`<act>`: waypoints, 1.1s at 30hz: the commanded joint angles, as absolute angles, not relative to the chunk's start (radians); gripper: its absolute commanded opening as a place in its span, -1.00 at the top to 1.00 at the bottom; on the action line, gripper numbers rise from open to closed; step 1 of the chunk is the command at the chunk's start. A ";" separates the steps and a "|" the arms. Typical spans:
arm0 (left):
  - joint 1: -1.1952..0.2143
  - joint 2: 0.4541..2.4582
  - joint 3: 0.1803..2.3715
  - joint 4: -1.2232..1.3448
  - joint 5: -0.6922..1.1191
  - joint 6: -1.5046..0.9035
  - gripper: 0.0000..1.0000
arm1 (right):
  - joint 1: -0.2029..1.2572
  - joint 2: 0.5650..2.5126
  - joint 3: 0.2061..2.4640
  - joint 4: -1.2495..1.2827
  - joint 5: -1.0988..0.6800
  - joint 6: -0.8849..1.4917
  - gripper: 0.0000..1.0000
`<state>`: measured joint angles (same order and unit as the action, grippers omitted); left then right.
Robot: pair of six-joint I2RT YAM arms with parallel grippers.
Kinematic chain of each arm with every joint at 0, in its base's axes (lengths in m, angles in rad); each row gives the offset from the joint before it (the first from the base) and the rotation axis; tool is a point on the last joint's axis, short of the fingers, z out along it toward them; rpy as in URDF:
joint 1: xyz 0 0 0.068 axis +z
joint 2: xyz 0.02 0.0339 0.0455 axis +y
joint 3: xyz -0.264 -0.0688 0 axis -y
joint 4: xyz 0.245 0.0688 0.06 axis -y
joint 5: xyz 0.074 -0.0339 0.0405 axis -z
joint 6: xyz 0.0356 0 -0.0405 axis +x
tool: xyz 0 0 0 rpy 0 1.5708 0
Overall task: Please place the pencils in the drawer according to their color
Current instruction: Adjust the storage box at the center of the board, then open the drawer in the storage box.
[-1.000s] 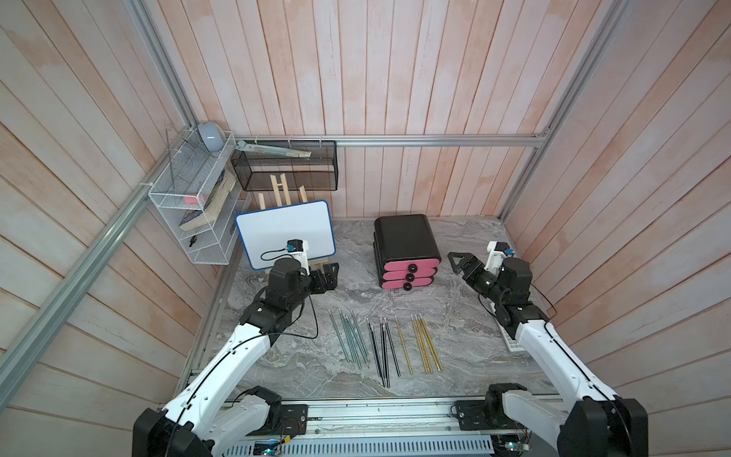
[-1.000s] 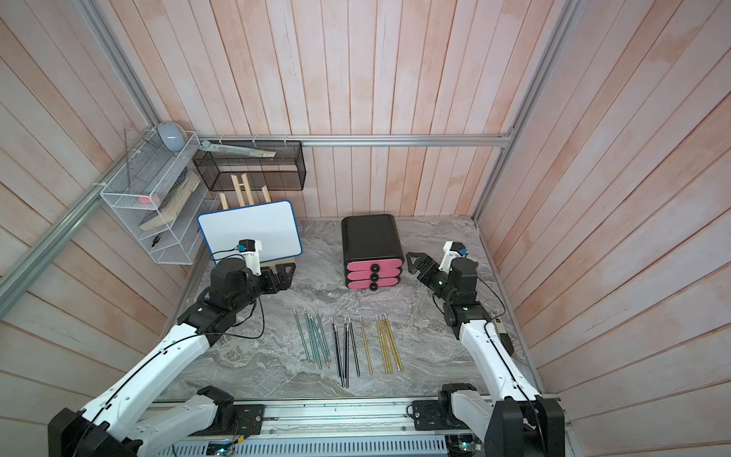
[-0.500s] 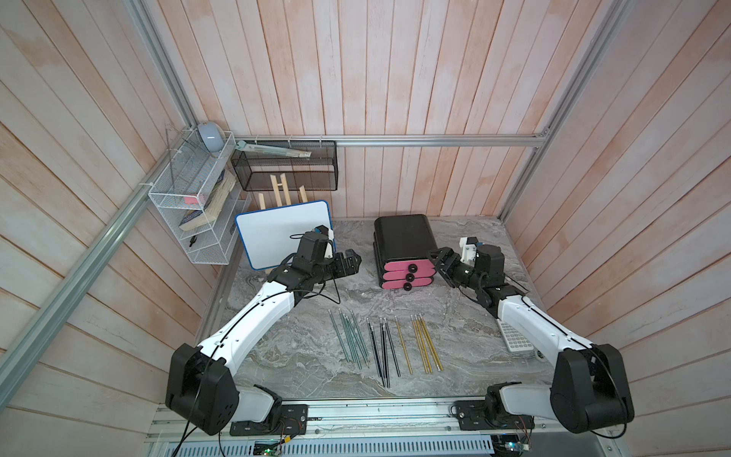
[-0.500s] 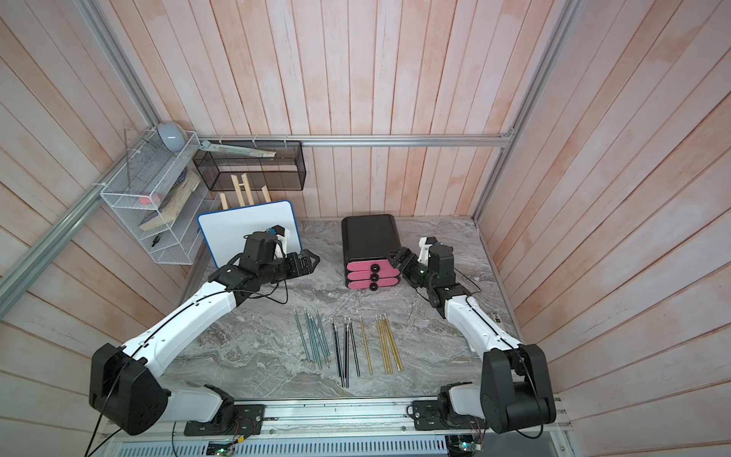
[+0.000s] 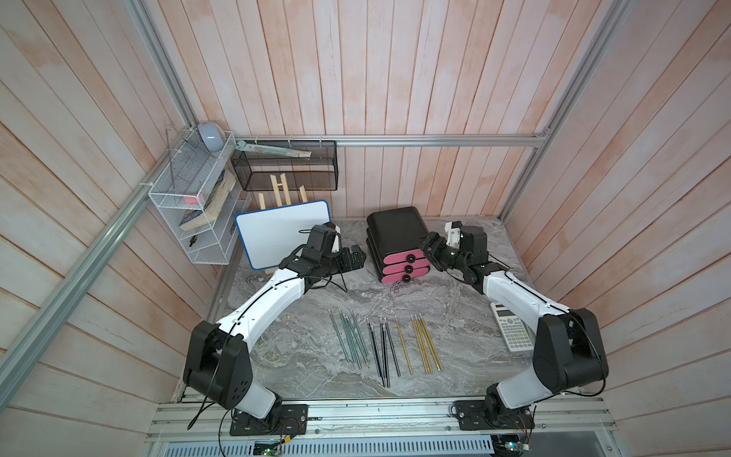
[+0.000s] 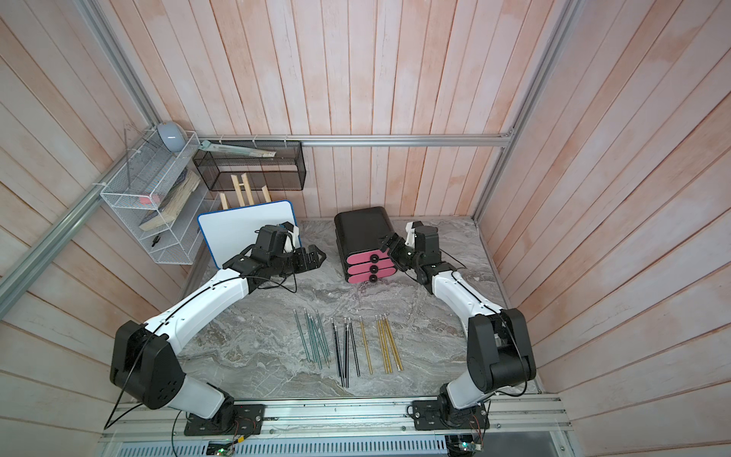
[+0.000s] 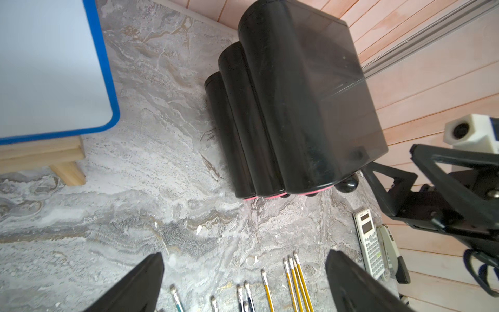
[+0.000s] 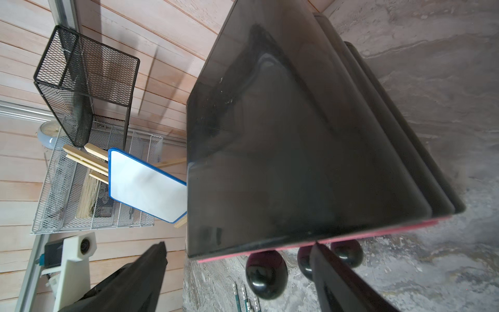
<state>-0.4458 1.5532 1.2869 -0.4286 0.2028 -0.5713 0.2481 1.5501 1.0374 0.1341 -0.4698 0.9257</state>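
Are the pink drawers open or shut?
Shut. All three pink drawers sit pushed into the black cabinet; none sticks out.

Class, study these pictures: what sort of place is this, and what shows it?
Probably a robot test cell dressed as a study desk: pencils, a calculator and a whiteboard sit on a marble-look table, with two robot arms mounted at its front edge.

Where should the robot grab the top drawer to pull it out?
By the round black knob on its pink front. The knob is the only part that sticks out, and the rest of the front looks flat. Come from the front of the cabinet, with one gripper finger on each side of the knob, then pull straight out. The open right gripper is closest.
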 commanded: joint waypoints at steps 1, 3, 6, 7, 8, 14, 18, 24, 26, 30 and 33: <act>-0.449 1.603 1.378 -0.448 0.188 -0.548 -0.99 | 0.257 1.517 1.015 0.166 -0.480 0.933 -0.79; -0.449 1.635 1.432 -0.465 0.182 -0.541 -0.99 | 0.261 1.472 0.952 0.214 -0.487 0.972 -0.79; -0.449 1.689 1.522 -0.490 0.181 -0.527 -0.99 | 0.271 1.399 0.834 0.326 -0.486 1.054 -0.78; -0.448 1.710 1.555 -0.501 0.182 -0.518 -0.99 | 0.274 1.376 0.789 0.379 -0.486 1.086 -0.77; -0.448 1.734 1.591 -0.517 0.184 -0.511 -0.99 | 0.278 1.359 0.748 0.432 -0.482 1.115 -0.75; -0.449 1.849 1.749 -0.584 0.204 -0.483 -0.99 | 0.320 1.353 0.629 0.649 -0.466 1.174 -0.63; -0.448 1.890 1.790 -0.601 0.202 -0.477 -0.99 | 0.325 1.393 0.603 0.751 -0.461 1.205 -0.50; -0.448 1.913 1.793 -0.598 0.204 -0.476 -0.99 | 0.325 1.481 0.625 0.815 -0.473 1.218 -0.34; -0.448 1.916 1.791 -0.598 0.202 -0.475 -0.99 | 0.324 1.506 0.637 0.829 -0.477 1.219 -0.33; -0.448 1.920 1.792 -0.595 0.207 -0.476 -0.99 | 0.324 1.543 0.651 0.848 -0.476 1.222 -0.30; -0.448 1.922 1.792 -0.593 0.208 -0.476 -0.99 | 0.321 1.574 0.671 0.859 -0.477 1.230 -0.26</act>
